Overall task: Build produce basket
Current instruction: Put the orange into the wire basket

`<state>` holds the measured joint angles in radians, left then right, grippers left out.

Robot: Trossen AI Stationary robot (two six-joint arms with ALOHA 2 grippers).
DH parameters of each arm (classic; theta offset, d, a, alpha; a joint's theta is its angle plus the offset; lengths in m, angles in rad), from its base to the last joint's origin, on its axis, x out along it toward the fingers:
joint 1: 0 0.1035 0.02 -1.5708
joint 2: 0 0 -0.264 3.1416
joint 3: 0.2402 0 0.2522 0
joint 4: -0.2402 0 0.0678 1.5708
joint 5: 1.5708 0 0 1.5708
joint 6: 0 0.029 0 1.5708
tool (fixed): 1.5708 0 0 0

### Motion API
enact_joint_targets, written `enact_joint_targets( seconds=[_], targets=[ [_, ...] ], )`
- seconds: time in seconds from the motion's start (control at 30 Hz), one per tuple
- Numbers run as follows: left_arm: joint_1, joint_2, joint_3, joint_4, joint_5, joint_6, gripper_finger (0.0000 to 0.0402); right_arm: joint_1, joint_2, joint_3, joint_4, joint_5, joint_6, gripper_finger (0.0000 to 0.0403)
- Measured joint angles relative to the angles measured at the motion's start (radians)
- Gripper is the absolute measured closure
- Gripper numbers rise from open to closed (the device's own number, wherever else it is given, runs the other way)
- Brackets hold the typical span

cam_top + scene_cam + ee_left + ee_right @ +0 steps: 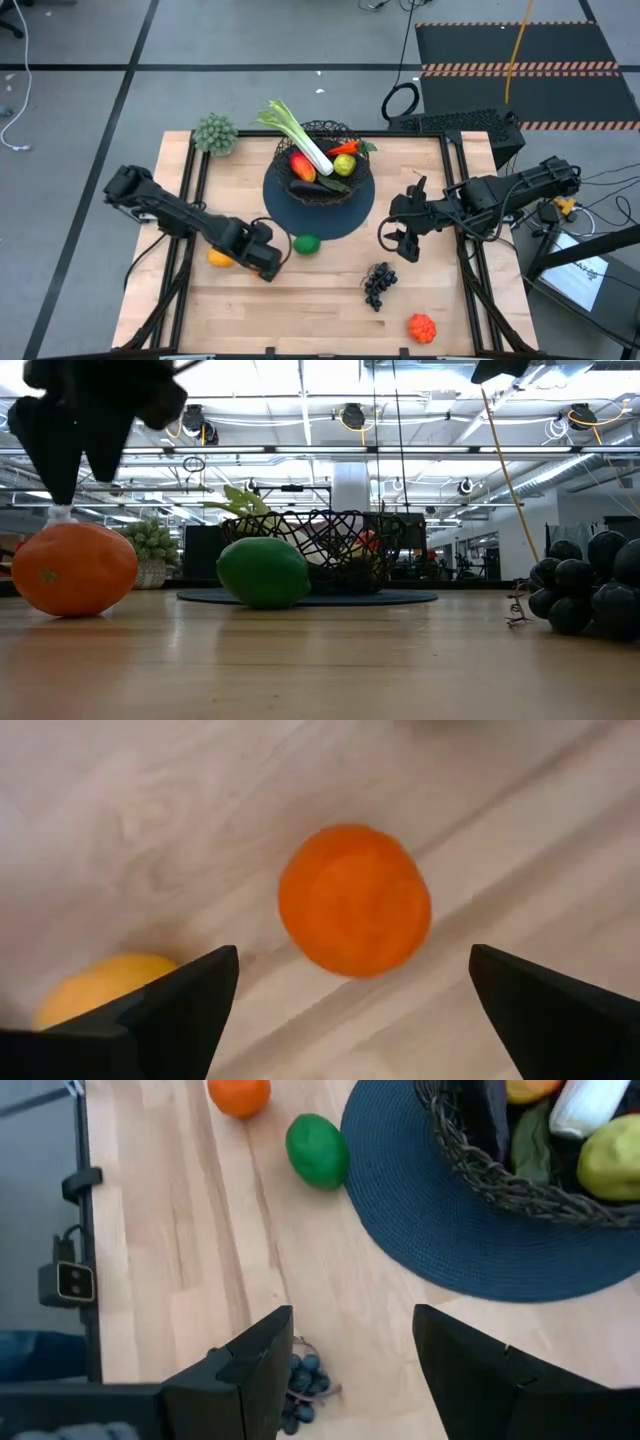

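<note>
The black wire basket (320, 165) stands on a round dark mat (345, 215) at the table's far middle. It holds several produce pieces, with a green-white leek (297, 135) sticking out over its far left rim. My left gripper (268, 262) is open and hovers over an orange (353, 900), with one finger on either side and neither touching it. The orange rests on the table (73, 568). A yellow fruit (219, 258) lies just to its left and a lime (306, 243) just to its right. My right gripper (400, 245) is open and empty above the table, right of the mat.
Dark grapes (378, 283) lie near the front middle and also show below my right gripper (300, 1380). An orange-red bumpy fruit (422, 327) lies at the near right. A fuzzy grey-green clump (216, 133) stands at the far left corner. Bare wood lies along the near left.
</note>
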<state>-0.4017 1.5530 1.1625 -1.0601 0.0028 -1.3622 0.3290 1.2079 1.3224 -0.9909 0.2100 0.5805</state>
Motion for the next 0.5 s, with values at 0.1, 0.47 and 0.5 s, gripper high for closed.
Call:
enact_joint_targets(
  seconds=[0.1, 0.47, 0.5],
  targets=[
    [0.018, 0.044, 0.0, 0.026, 0.021, -0.101, 0.0004, 0.0, 0.0, 0.0, 0.002, -0.001, -0.028, 0.0203],
    [0.043, 0.129, 0.0, 0.059, 0.077, -0.264, 0.0004, 0.0, -0.009, 0.0, 0.002, -0.006, -0.07, 0.0203],
    [0.042, 0.135, 0.0, 0.066, 0.079, -0.27, 0.0004, 0.0, -0.01, 0.0, 0.002, -0.006, -0.07, 0.0203]
  ],
)
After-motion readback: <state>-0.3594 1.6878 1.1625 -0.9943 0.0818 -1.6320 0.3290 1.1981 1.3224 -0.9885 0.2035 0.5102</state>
